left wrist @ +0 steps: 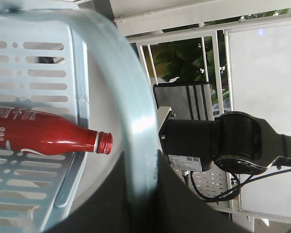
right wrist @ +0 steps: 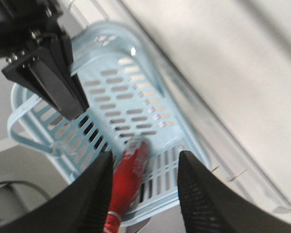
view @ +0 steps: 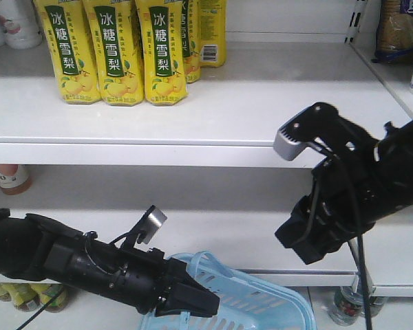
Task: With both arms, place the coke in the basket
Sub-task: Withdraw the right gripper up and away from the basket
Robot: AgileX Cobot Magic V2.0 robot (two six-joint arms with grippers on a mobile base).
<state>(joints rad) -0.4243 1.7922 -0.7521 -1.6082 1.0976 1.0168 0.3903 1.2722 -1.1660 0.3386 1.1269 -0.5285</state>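
I see the slim red Coca-Cola bottle [right wrist: 131, 170] lying inside the light blue slotted plastic basket [right wrist: 136, 92], lower centre. My left gripper [view: 193, 297] pinches the basket handle. My right gripper [right wrist: 144, 194] is spread, holding nothing.

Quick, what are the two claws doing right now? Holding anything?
Left gripper: shut on the basket's handle.
Right gripper: open, holding nothing; the coke lies in the basket below it.

You've got the glossy red metal-look coke bottle [left wrist: 43, 133], smooth | pale blue slotted plastic basket [right wrist: 136, 92], slight sheen | matt black plastic left gripper [view: 193, 297] | smooth white painted shelf [view: 213, 103] | shiny yellow drink packs [view: 117, 51].
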